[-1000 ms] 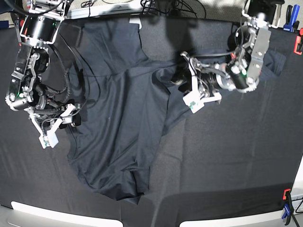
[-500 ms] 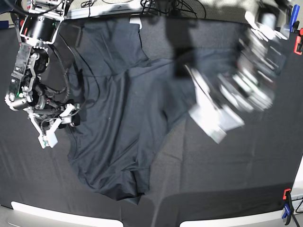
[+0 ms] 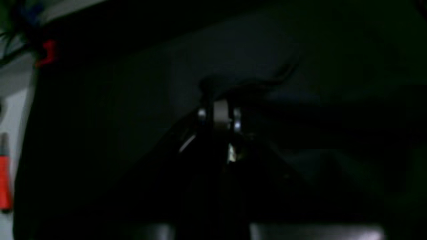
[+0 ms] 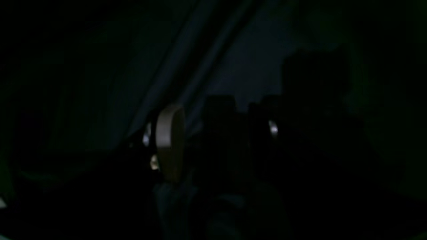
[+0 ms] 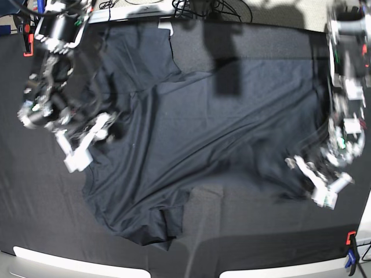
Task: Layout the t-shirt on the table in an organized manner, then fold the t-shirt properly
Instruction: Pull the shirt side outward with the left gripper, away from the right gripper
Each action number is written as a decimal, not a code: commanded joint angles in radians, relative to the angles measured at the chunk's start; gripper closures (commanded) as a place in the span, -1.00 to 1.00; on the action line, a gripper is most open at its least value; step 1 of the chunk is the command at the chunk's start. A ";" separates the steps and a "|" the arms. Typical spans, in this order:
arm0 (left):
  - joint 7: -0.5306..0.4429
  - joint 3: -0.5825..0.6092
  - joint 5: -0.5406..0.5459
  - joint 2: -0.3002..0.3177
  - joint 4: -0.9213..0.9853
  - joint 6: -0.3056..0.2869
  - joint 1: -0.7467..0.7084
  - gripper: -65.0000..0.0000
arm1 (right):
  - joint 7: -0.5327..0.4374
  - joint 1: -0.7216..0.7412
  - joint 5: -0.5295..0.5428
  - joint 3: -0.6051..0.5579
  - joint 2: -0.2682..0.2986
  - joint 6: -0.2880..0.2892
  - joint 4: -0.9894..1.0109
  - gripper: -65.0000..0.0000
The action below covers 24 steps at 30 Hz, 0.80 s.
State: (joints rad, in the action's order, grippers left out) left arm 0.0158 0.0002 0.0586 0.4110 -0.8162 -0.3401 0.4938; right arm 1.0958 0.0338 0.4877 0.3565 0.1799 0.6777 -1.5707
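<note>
The t-shirt (image 5: 191, 133) lies spread across the middle of the table (image 5: 261, 231), stretched out toward the right and still creased, with one sleeve reaching to the far edge and the hem bunched at the near left; the left arm, at the right of the base view, hangs down from the far right corner and bends in low over the near right of the cloth; the left gripper (image 5: 316, 179) has its fingers pressed together, and a pinch of the shirt's right edge seems caught between them, though blur leaves that unsure; in the left wrist view the jaws (image 3: 220, 115) meet with dark fabric at their tips; the right arm, at the left of the base view, drops from the far left corner and angles inward; the right gripper (image 5: 87, 145) stands with its fingers spread wide over the shirt's left side, holding nothing that shows; a red clamp (image 5: 351, 237) sits at the near right edge
</note>
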 commanded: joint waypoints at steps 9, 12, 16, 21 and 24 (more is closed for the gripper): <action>-0.167 -0.003 0.010 0.017 0.465 0.198 0.373 1.00 | -0.011 -0.110 0.014 0.003 -0.075 0.015 -0.242 0.11; -0.210 -0.003 0.013 0.032 0.484 0.295 0.390 1.00 | -0.019 -0.145 0.014 0.003 -0.094 0.015 -0.296 0.11; -0.227 -0.003 0.013 0.047 0.484 0.294 0.396 1.00 | -0.026 -0.153 0.014 0.003 -0.103 0.015 -0.311 0.11; -0.227 -0.003 0.012 0.040 0.485 0.215 0.396 0.74 | -0.033 -0.153 0.014 0.003 -0.103 0.016 -0.311 0.11; -0.222 -0.003 0.012 0.030 0.485 0.217 0.399 0.45 | -0.033 -0.153 0.014 0.003 -0.103 0.015 -0.311 0.11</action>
State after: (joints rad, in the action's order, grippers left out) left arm -0.1795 -0.0002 0.0700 0.4294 -0.3141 -0.1318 0.8490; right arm 1.0908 -0.1307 0.4831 0.3573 0.0742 0.6853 -1.8599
